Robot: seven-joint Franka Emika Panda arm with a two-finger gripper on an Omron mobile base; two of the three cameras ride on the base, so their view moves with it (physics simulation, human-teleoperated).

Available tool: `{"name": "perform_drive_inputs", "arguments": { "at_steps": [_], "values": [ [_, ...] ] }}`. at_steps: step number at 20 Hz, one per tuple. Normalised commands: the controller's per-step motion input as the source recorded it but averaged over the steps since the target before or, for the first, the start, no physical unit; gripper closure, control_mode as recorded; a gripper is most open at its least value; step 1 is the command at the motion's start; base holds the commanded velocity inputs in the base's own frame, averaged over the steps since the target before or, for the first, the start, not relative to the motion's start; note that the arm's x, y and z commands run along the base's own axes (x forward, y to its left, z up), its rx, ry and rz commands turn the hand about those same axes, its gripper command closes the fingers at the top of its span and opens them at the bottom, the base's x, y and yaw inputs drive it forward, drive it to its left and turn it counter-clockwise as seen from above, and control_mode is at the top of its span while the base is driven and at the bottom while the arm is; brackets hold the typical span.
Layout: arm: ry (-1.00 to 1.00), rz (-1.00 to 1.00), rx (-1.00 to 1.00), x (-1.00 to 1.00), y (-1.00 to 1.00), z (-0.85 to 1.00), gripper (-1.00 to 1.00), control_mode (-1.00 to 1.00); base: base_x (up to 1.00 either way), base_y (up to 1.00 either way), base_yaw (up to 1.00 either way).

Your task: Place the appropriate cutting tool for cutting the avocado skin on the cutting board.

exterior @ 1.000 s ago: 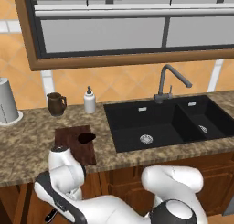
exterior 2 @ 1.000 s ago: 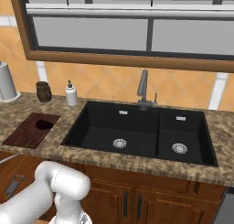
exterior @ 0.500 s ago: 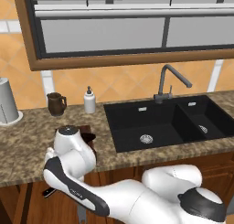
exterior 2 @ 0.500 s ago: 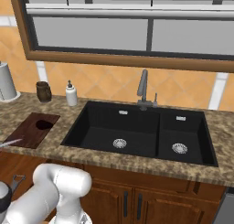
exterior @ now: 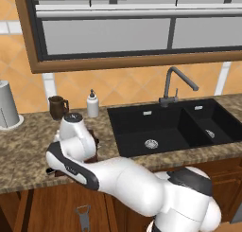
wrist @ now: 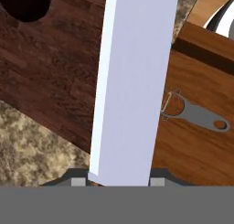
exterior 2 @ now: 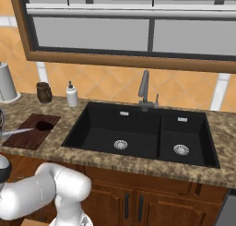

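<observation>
- gripper is clamped tight on the knife, the pale blade running straight up the hand view
- blade hangs over the cutting board, with the avocado sitting on its far corner
- right base view: blade tip pokes over the board near the avocado
- grey peeler lies below by the cabinet front

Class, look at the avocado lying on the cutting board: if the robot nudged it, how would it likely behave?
The avocado is rounded and egg-shaped, so a nudge would probably set it rolling across the flat cutting board. It looks small beside the board, so likely light and easily shifted. Its surface seems smooth; it might slip from a narrow grip.
</observation>
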Motion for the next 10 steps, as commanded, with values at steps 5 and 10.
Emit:
{"name": "perform_drive_inputs", "arguments": {
  "at_steps": [5,10],
  "values": [
    [0.00,-0.12,0.00,0.84,0.00,-0.15,1.00,-1.00,0.00,0.00,0.00],
    [0.00,-0.10,0.00,0.54,0.00,-0.42,1.00,-1.00,0.00,0.00,0.00]
  ]
}}
